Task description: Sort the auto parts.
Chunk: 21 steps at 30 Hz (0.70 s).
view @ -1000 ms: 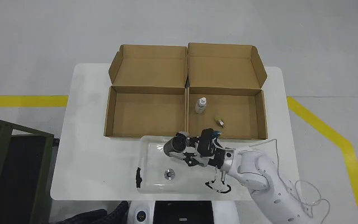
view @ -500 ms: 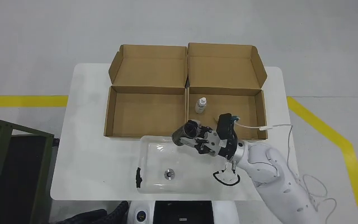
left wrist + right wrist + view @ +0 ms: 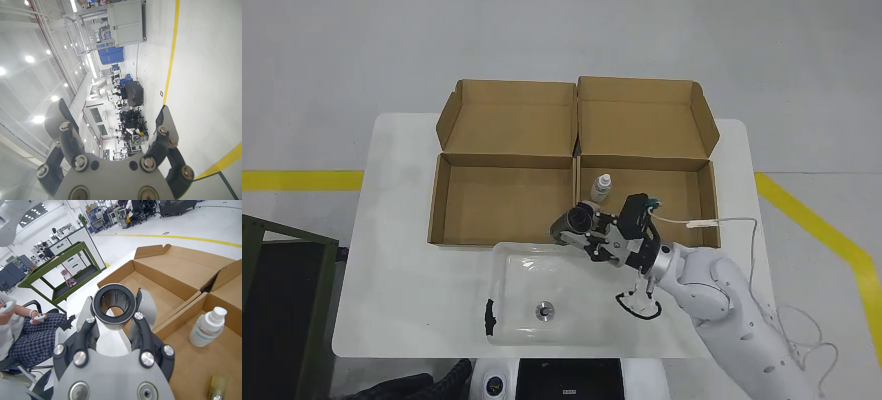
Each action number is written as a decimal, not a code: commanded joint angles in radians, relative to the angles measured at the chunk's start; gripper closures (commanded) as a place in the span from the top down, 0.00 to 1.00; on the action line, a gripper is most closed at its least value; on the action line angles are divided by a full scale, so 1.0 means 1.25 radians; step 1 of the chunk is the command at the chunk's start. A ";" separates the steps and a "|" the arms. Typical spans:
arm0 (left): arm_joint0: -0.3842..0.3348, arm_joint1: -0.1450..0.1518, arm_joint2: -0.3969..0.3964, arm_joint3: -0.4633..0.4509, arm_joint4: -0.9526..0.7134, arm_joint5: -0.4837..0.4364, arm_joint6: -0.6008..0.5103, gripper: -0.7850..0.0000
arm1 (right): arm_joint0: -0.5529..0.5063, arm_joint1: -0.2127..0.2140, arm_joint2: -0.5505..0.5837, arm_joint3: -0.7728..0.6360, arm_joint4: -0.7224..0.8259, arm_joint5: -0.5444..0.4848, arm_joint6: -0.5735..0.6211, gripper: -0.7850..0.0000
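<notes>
My right gripper (image 3: 580, 226) is shut on a cylindrical metal bearing (image 3: 574, 220) with black end rings. It holds the bearing over the front wall of the cardboard boxes, near where the left box (image 3: 502, 205) meets the right box (image 3: 672, 205). In the right wrist view the bearing (image 3: 114, 308) sits between the fingers (image 3: 145, 306) with its open bore facing the camera. A small spray bottle (image 3: 600, 187) stands in the right box, and a small brass part (image 3: 217, 386) lies near it. My left gripper (image 3: 112, 106) is open and holds nothing, facing the room.
A clear plastic tray (image 3: 512, 300) at the table's front holds a round metal part (image 3: 543, 311). A black piece (image 3: 487, 318) lies at its left end and a black cable loop hangs from my right arm near its right. Both box lids stand open at the back.
The right gripper has lifted the bearing out of the tray and carried it away from the front edge, to the boxes' front wall.
</notes>
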 commanded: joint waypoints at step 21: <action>0.000 0.000 0.000 0.000 0.000 0.000 0.000 1.00 | 0.198 -0.067 -0.188 0.135 -0.239 0.214 -0.017 0.00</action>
